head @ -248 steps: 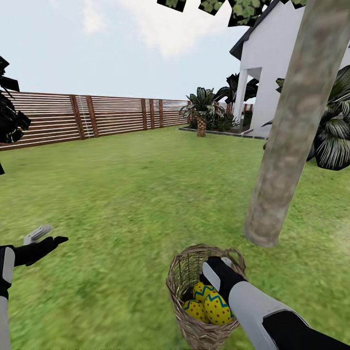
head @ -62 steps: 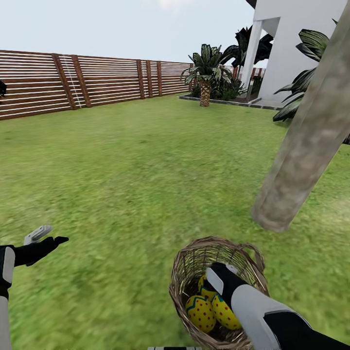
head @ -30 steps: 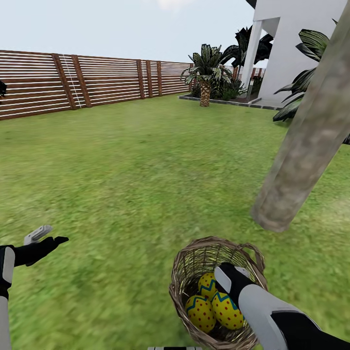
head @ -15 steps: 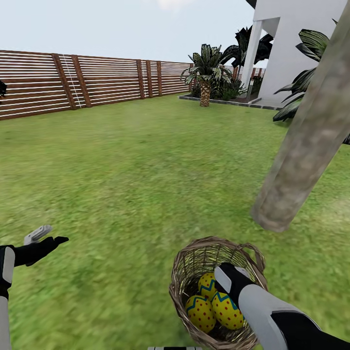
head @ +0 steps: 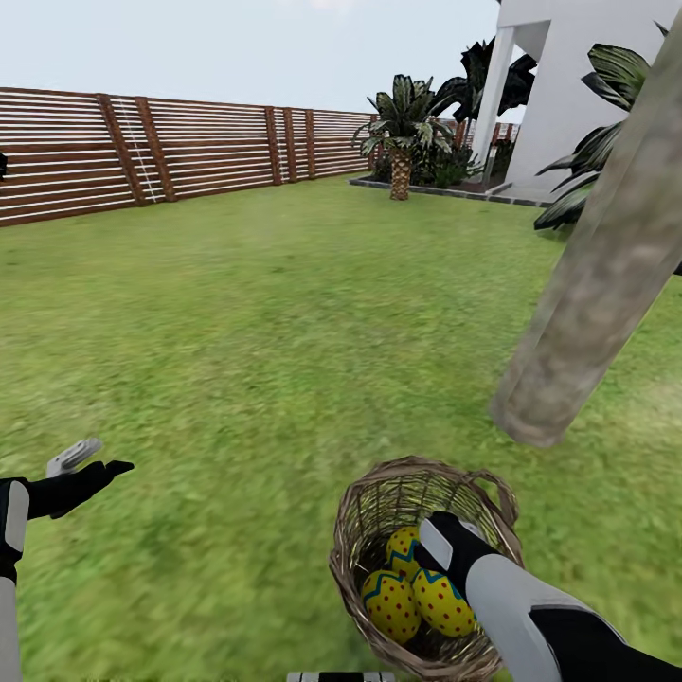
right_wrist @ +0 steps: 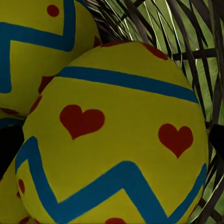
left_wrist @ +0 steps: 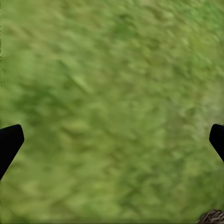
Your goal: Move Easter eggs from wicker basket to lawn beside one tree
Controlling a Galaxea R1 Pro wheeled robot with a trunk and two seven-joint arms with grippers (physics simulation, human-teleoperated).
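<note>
The wicker basket (head: 374,516) stands on the lawn (head: 237,332) just short of the tree (head: 592,284), whose grey-brown trunk rises at the right. Three Easter eggs lie inside it: one at the front left (head: 390,606), one at the front right (head: 443,606), one behind (head: 402,547). My right gripper (head: 440,554) reaches down into the basket over the right egg. In the right wrist view that egg (right_wrist: 116,140) sits between the wide-apart dark fingertips (right_wrist: 8,149), with basket twigs (right_wrist: 196,46) behind. My left gripper (head: 87,466) hangs open over bare grass (left_wrist: 112,93), holding nothing.
A brown slatted fence (head: 189,152) runs along the far edge of the lawn. A short palm (head: 403,123) and dark shrubs stand by the white house (head: 559,85) at the back right. Open grass stretches left and ahead of the basket.
The camera has tilted slightly, shifting the whole picture. Over the last two seconds my right gripper slid a little right inside the basket, uncovering the rear egg. The left arm is still.
</note>
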